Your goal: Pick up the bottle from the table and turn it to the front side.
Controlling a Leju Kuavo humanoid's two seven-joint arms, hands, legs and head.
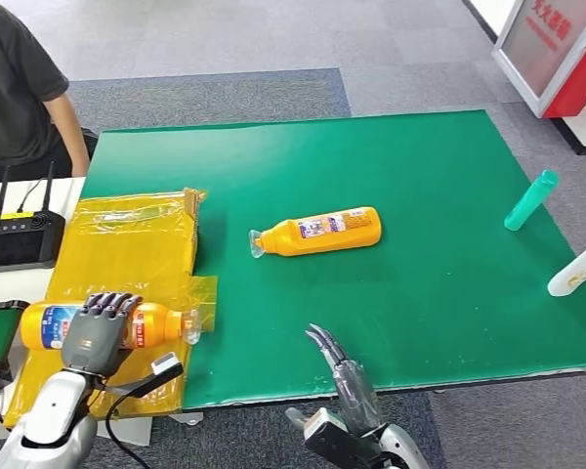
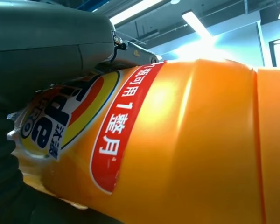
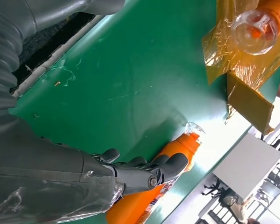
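mat centre: orange plastic bottle (image 1: 321, 232) lying on its side on the green table mat (image 1: 438, 293), open mat all round it
right hand (image 1: 336, 366): at near mat edge, fingers apart, bare green between it and that bottle
left side: yellow film-wrapped cardboard box (image 1: 139, 244) beside the bottle's cap end, blocks approach from there
left hand (image 1: 99, 330): grips a second orange bottle (image 1: 153, 324) over the box
far right edge: teal tube (image 1: 531, 199), white tube (image 1: 577, 268), well apart from centre
far left: seated person (image 1: 24, 88), black controller (image 1: 18, 234)
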